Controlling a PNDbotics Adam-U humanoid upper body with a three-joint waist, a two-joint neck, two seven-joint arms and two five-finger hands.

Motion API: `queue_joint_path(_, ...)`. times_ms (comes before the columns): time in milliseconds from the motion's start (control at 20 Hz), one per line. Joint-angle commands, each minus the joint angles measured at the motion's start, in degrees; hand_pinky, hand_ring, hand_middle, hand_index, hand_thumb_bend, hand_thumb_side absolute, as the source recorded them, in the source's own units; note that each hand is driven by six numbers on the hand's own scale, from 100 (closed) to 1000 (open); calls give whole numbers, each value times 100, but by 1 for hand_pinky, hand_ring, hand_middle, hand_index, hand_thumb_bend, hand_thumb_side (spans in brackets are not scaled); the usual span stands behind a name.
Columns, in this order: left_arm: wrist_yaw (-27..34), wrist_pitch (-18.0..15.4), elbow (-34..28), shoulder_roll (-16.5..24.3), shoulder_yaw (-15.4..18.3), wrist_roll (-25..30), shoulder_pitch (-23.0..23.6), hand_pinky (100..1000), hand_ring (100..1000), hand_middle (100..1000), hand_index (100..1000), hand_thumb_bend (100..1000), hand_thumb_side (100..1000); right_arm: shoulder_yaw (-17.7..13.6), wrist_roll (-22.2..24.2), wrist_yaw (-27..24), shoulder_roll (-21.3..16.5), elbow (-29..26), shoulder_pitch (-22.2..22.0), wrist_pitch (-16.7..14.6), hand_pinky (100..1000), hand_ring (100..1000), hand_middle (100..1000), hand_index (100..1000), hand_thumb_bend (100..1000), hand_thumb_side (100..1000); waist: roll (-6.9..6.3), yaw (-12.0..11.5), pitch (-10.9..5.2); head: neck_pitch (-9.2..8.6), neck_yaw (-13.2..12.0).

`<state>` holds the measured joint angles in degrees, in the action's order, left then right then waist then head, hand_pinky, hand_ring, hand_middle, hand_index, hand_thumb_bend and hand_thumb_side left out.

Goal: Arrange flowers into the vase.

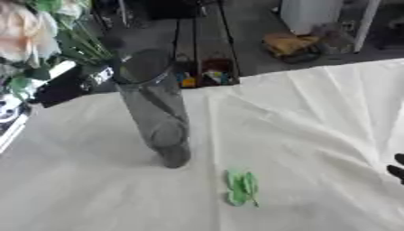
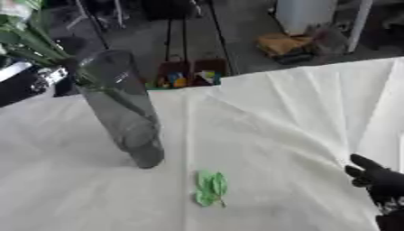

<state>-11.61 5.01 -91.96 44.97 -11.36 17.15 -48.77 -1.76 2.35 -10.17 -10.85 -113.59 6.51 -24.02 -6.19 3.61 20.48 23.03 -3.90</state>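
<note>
— At the far left, what is going on with the flowers [image 1: 28,31]?
— A pale pink bloom with green stems and leaves hangs above the vase [image 1: 154,108], carried by the left hand [image 1: 67,83], a dark shape with silver parts just beside the rim. Whether its fingers are curled round the stems I cannot tell.
— Which step is this, then?
— I judge it to be the placing step: the stems are close to the mouth of the vase and seem to reach into it. Next they would need lowering straight down the narrow tube.
— And the vase itself?
— Tall, smoky clear glass, cylindrical, standing on the creased white cloth [image 1: 315,113].
— Anything further right?
— A small green leaf sprig [image 2: 210,188] lies flat on the cloth near the vase's foot. At the right edge the black right hand [image 2: 380,180] rests idle, fingers relaxed and holding nothing.
</note>
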Motion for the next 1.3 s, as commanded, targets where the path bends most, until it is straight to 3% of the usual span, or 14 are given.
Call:
queue_joint_path(50,199,0,-54,133,125,-353,-157,834,963,984,1000,100,1000,-32,-7,-2,-37,-101,20,20,829,857,530,693,100,1000,28,1,-121,-90,10)
queue_joint_path(200,351,22,-73,91,85,-581,-248,835,963,983,1000,101,1000,-25,-20,1,-37,-101,20,32,830,857,528,693,100,1000,28,11,-128,-104,6)
queue_joint_path(500,361,-3,-30,117,57,-530,-217,852,971,989,1000,102,1000,-28,-38,-7,-48,-101,27,52,831,857,525,693,100,1000,13,6,-131,-114,13)
queue_joint_path(600,365,-42,-27,123,59,-475,-190,859,975,993,1000,141,1000,-32,-41,-2,-46,-101,26,60,831,858,524,693,100,1000,12,9,-131,-126,16)
queue_joint_path(750,409,-158,-39,139,44,-296,-156,882,988,1000,1000,311,1000,-34,-42,11,-38,-101,26,68,831,858,523,693,100,1000,12,15,-127,-125,16)
queue_joint_path(850,467,-240,-23,139,73,-207,-148,888,990,1000,1000,371,1000,-37,-47,16,-34,-101,26,72,832,858,522,694,100,1000,11,18,-124,-125,19)
queue_joint_path(1300,640,-366,11,133,65,-205,-162,900,994,1000,1000,500,1000,-36,-64,42,-18,-101,36,137,835,860,519,693,100,1000,-4,36,-108,-147,22)
